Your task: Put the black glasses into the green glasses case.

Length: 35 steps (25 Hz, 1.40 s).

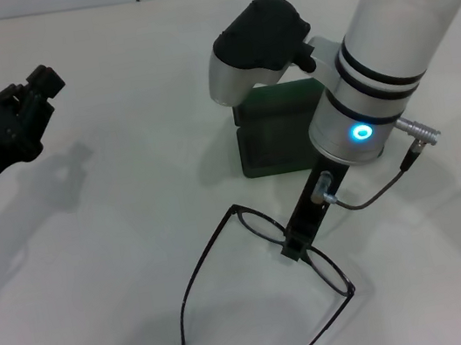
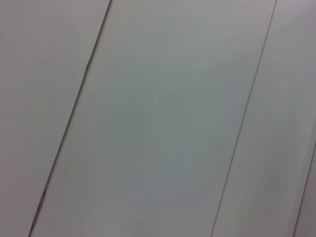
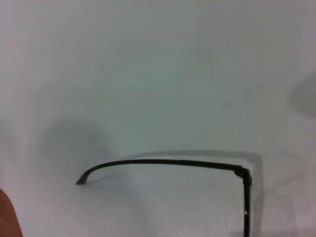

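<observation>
The counter (image 1: 119, 244) is smooth, matt white. The black glasses (image 1: 261, 225), low in the frame, have thin frames with a slight sheen. The green glasses case (image 1: 274, 143), upper centre, looks matt and finely textured. The right arm's shell (image 1: 400, 20) is glossy white plastic with a brushed-metal band.

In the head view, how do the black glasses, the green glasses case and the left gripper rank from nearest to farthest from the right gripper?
1. The black glasses: the right gripper is at their bridge, near the front of the table.
2. The green glasses case: just behind, partly hidden by the right arm.
3. The left gripper: far off, at the table's left side.
</observation>
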Motion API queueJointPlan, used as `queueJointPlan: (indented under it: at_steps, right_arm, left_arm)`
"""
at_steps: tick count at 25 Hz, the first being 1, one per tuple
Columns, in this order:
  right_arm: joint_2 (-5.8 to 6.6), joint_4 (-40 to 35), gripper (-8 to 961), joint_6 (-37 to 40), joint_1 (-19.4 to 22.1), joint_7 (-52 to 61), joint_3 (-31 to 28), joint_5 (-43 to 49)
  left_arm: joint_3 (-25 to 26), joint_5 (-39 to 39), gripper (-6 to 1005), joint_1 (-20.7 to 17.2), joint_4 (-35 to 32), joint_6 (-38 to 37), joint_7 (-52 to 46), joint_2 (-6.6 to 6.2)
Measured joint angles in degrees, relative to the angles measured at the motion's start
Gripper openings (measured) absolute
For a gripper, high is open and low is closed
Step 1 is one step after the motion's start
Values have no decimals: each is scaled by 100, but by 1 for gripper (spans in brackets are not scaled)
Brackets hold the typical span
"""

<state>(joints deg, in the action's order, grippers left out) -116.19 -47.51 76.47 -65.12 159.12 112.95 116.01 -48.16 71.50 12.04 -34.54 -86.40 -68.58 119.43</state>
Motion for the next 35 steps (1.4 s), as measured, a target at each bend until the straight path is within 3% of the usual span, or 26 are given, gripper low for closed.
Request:
queueJointPlan:
  at_steps: [10, 15, 21, 26, 31, 32, 35]
  right_arm:
    - [1, -642, 110, -21, 372, -320, -36, 586]
    - [4, -852, 83, -37, 748, -827, -512, 681]
    - [29, -1650, 61, 350, 1746, -2165, -1879, 459]
    - [36, -1898, 62, 696, 2813, -3980, -3272, -715]
    - [46, -1540, 62, 1227, 3532, -5645, -4386, -2105]
    - [48, -1355, 62, 1313, 3607, -5999, -4520, -2401]
    - [60, -740, 61, 1429, 3704, -6882, -4731, -3108]
  left_arm:
    - [8, -31, 64, -23, 0, -205, 5, -96]
    - [49, -39, 63, -40, 0, -434, 12, -144]
    - [305, -31, 62, -73, 0, -1046, 152, -164]
    - [296, -34, 61, 84, 1, -1620, 256, -126]
    - [251, -25, 61, 354, 7, -2195, 309, -65]
    - [20, -51, 60, 774, 49, -2818, 375, -8]
    - [-424, -283, 60, 1072, 206, -2977, 400, 4]
